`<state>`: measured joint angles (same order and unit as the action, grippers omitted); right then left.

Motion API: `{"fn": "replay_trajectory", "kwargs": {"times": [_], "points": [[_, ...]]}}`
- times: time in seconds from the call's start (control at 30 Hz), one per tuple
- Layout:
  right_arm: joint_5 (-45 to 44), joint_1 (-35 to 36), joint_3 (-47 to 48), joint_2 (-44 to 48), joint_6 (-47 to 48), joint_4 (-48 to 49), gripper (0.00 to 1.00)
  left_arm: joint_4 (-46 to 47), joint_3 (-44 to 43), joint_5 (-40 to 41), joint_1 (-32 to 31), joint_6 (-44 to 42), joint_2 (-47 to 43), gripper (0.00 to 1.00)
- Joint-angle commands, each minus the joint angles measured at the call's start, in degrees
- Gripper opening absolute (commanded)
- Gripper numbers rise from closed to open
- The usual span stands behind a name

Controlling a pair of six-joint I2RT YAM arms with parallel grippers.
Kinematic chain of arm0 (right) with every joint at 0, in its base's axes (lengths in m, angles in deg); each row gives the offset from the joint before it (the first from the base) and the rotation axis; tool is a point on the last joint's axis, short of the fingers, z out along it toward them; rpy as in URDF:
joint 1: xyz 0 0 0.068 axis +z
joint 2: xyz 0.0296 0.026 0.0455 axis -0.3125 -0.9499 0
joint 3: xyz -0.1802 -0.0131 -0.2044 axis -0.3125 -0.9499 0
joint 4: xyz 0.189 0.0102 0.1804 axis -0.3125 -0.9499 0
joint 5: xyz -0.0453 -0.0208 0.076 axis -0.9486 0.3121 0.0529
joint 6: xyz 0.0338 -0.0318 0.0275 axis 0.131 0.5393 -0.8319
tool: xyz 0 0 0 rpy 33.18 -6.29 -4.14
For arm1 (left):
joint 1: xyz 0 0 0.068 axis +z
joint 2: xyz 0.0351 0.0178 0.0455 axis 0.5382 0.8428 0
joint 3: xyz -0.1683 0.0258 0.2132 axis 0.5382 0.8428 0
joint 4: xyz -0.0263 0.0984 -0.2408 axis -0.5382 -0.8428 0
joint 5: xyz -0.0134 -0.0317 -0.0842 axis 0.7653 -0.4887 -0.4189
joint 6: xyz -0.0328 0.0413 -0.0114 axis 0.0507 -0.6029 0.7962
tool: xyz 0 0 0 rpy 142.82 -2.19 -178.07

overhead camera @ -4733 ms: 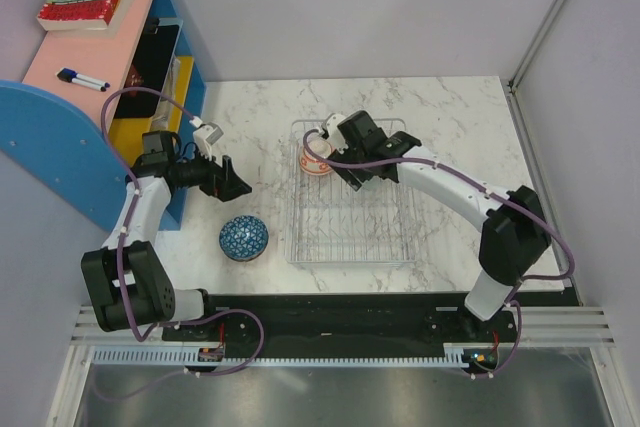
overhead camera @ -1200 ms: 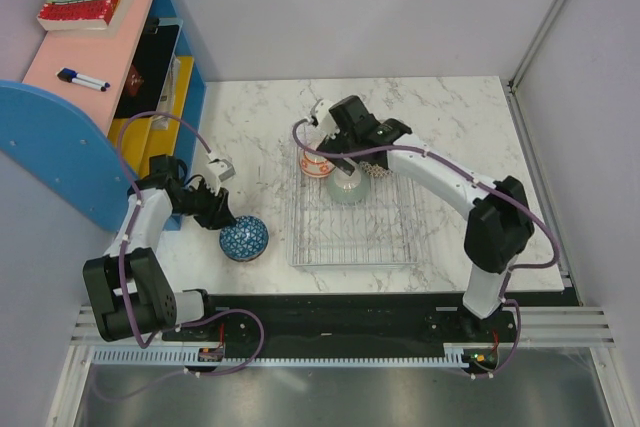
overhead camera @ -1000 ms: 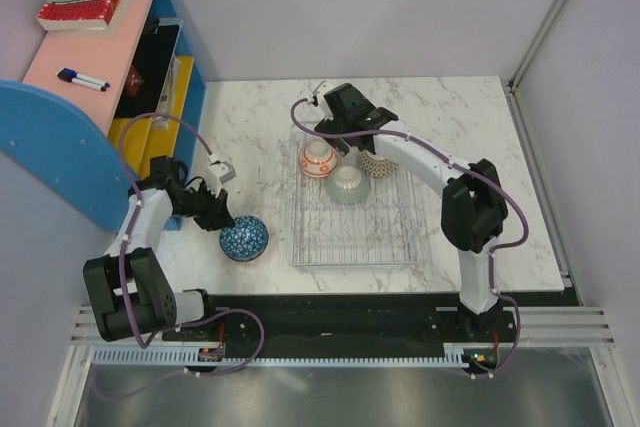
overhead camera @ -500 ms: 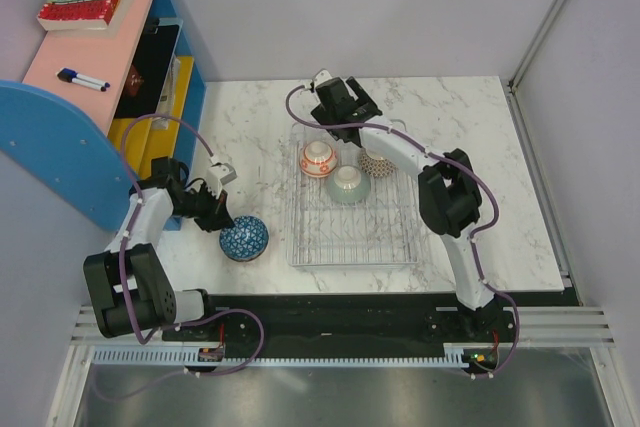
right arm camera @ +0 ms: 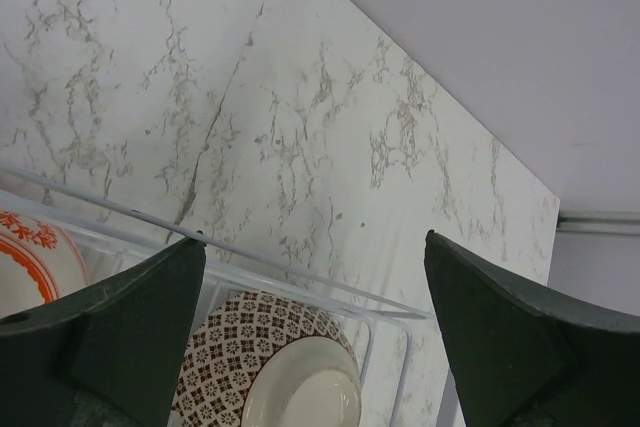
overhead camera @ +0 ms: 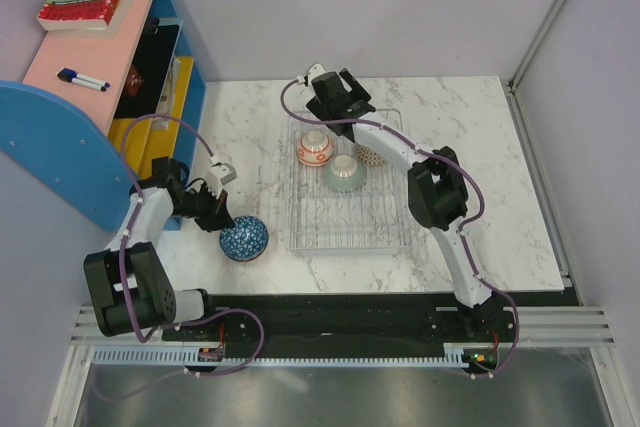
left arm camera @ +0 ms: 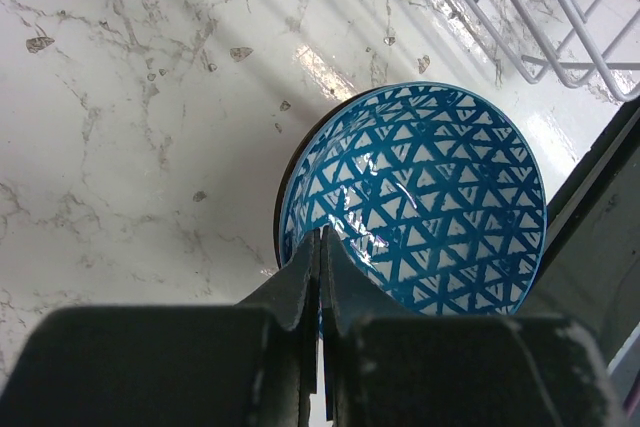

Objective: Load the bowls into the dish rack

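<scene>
A blue bowl (overhead camera: 245, 238) with a triangle pattern (left arm camera: 420, 197) stands on the marble table left of the dish rack (overhead camera: 350, 232). My left gripper (overhead camera: 217, 217) is shut over its far left rim, holding nothing. In the rack's far part lie an orange-and-white bowl (overhead camera: 314, 149), a pale green bowl (overhead camera: 343, 174) and a brown patterned bowl (overhead camera: 369, 155). My right gripper (overhead camera: 345, 102) hangs open above the rack's far edge, holding nothing. Its view shows the brown bowl (right arm camera: 270, 367) and the rack wire (right arm camera: 300, 282) below.
A blue and pink shelf unit (overhead camera: 90, 67) with a book and a marker stands at the far left, close behind my left arm. Grey walls bound the table at the back and right. The rack's near corner (left arm camera: 540, 7) lies just right of the blue bowl.
My right arm has swung back from the rack's bowls to its far edge. The rack and its bowls have shifted slightly away. My left gripper has closed over the blue bowl's rim.
</scene>
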<state>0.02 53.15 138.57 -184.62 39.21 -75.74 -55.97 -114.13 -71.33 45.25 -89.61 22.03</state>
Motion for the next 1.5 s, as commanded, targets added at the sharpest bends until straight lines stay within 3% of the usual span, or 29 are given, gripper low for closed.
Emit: {"fn": "replay_trajectory", "kwargs": {"times": [0.0, 0.23, 0.37, 0.43, 0.47, 0.53, 0.67, 0.73, 0.77, 0.9, 0.97, 1.0, 1.17, 1.47], "points": [[-1.5, -1.5, 8.3, -3.7, 2.1, 7.6, 0.97, -0.6, -0.3, -2.1, 0.3, -2.4, 0.2, 0.02], [-1.3, -1.9, 15.6, -9.5, 7.0, 10.0, 0.97, -0.6, 0.0, -2.0, 0.4, -2.5, 0.3, 0.02], [-1.3, -1.9, 15.2, -8.9, 7.6, 11.5, 0.97, -0.5, 0.3, -2.1, 0.3, -2.4, 0.1, 0.02], [-0.7, -1.8, 12.8, -6.7, 6.7, 11.5, 0.97, -0.4, 0.2, -2.3, 0.3, -2.2, 0.0, 0.03], [0.2, -1.6, 10.2, -5.5, 6.2, 11.5, 0.97, -0.4, -0.1, -2.4, 0.3, -2.1, -0.4, 0.1], [0.7, -1.3, 7.0, -1.8, 5.3, 11.3, 0.97, -0.4, -0.4, -2.7, 0.3, -1.9, -1.0, 0.12], [1.8, 0.0, -4.5, 6.1, 3.4, 10.7, 0.97, -0.4, -0.4, -2.8, 0.3, -1.9, -2.2, 0.02], [3.1, 0.3, -8.1, 11.1, 1.5, 10.0, 0.97, -0.5, 0.0, -2.2, 0.3, -2.3, -2.0, 0.02], [3.4, 0.4, -11.1, 12.7, 0.6, 9.6, 0.97, -0.9, 0.0, -1.5, 0.3, -2.5, -1.8, 0.03], [5.6, 0.4, -16.4, 21.9, -2.6, 6.2, 0.98, -1.3, 0.9, 0.2, 0.2, -3.5, -0.7, 0.23], [7.5, 0.4, -19.5, 24.9, -4.1, 5.2, 0.97, -1.3, 1.2, 1.1, 0.3, -3.9, -0.7, 0.4], [8.1, 0.4, -20.4, 27.7, -4.5, 4.7, 0.97, -1.4, 1.3, 1.3, 0.3, -3.9, -0.6, 0.43], [9.9, 0.4, -25.4, 35.0, -5.6, 2.9, 0.98, -1.8, 0.6, 1.5, 0.3, -3.8, -2.0, 0.47], [10.8, 0.4, -27.8, 39.2, -6.2, 1.5, 0.98, -4.8, -2.5, -1.5, 0.3, -2.5, -8.3, 0.41]]}}
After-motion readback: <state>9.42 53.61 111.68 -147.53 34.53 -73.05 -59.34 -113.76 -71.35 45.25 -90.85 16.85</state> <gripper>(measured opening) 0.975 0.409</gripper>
